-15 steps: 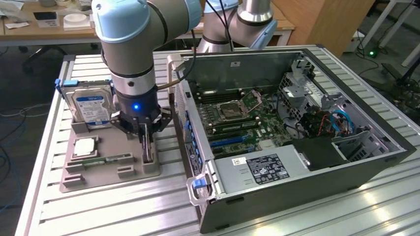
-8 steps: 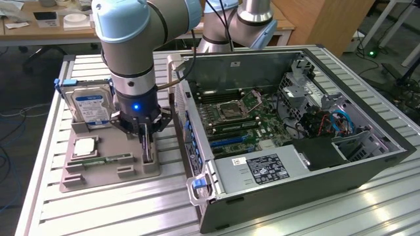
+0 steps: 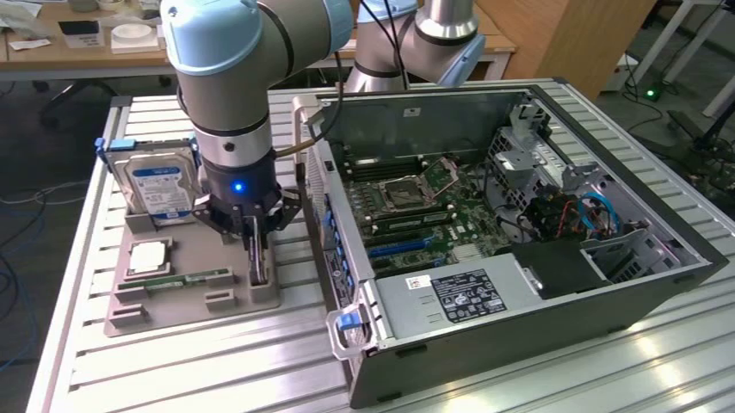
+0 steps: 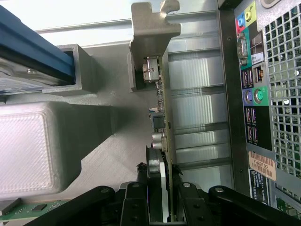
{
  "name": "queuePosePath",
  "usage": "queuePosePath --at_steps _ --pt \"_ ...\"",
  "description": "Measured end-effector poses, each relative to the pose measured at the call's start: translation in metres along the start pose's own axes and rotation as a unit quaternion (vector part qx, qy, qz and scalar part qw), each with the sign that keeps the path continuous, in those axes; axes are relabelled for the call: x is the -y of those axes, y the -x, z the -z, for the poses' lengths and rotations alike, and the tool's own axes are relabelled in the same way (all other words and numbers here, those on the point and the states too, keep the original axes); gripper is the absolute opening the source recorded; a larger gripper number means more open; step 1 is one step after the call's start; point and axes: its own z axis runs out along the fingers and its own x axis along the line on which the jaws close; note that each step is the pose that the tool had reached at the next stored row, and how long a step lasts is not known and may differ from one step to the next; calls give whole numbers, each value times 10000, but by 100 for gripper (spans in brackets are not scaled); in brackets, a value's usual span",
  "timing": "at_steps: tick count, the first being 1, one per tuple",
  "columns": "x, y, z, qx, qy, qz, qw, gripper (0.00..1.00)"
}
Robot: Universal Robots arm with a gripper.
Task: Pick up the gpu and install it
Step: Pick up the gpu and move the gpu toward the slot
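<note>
One gpu (image 4: 159, 123) stands edgewise in the tray (image 3: 172, 301), clamped between the narrowly set jaws of the gripper (image 4: 160, 207).

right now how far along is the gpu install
Done: the gripper is down at the grey tray, its jaws closed on the gpu. In hand: the gpu, gripped by its edge while it stands in its tray slot. Left: it is not yet lifted out, and not yet in the open computer case.

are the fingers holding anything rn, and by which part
The gpu, standing on edge: the fingers clamp its two faces at the end away from the bracket.
</note>
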Motion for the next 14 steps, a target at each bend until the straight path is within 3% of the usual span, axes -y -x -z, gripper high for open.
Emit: queuePosePath --at_steps 11,14 --pt "0 0 0 0 0 0 10000 29" --pt "-2 0 55 -1 0 -1 10000 29"
